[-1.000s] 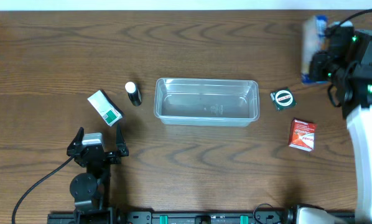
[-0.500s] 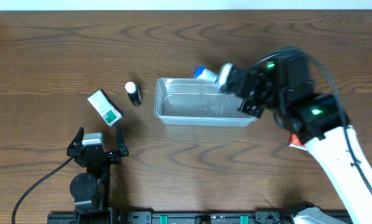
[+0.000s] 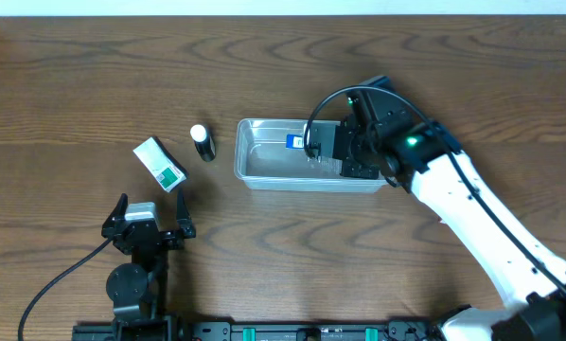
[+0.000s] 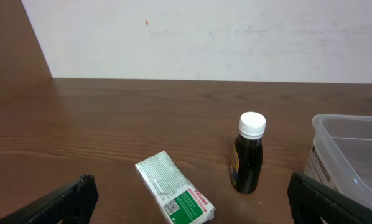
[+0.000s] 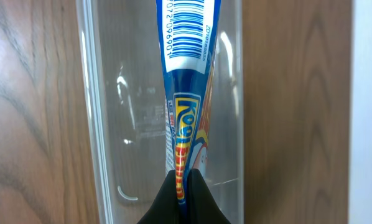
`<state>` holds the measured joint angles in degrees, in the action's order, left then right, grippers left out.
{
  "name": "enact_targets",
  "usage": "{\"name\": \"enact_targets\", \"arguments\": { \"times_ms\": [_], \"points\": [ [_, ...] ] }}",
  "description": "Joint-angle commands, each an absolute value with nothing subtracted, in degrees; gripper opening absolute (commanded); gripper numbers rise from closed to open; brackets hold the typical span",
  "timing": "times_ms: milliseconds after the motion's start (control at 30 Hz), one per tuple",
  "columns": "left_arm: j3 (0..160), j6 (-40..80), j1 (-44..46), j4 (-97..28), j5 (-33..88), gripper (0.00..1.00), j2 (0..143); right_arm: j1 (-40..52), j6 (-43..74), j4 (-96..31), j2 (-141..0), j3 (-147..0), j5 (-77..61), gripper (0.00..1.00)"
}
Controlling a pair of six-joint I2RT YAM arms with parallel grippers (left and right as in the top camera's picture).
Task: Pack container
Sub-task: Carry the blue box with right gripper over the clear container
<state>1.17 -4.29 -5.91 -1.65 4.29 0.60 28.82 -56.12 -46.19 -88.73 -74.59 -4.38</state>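
The clear plastic container sits mid-table; it also shows in the right wrist view and at the right edge of the left wrist view. My right gripper is over the container's right half, shut on the edge of a blue snack packet that hangs into the tub; a bit of blue shows overhead. My left gripper is open and empty near the front left. A green-and-white Panadol box and a small dark bottle with a white cap lie left of the container.
In the left wrist view the Panadol box lies just ahead between my fingers and the bottle stands beyond it. The right arm crosses the table's right side, hiding what lies beneath.
My right arm carried the blue packet from the far right corner leftward to the container and now holds it down inside the tub. The left arm has not moved.
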Motion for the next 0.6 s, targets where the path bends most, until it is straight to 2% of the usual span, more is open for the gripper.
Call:
{"name": "enact_targets", "arguments": {
  "times_ms": [0,567],
  "points": [
    [0.2,-3.8,-6.2,-3.6,4.9,0.98,0.3,28.3,-56.3,-45.9,-90.0,-75.0,-3.3,0.01],
    [0.2,-3.8,-6.2,-3.6,4.9,0.98,0.3,22.9,-59.4,-43.8,-96.6,-74.9,-9.9,0.01]
  ]
}}
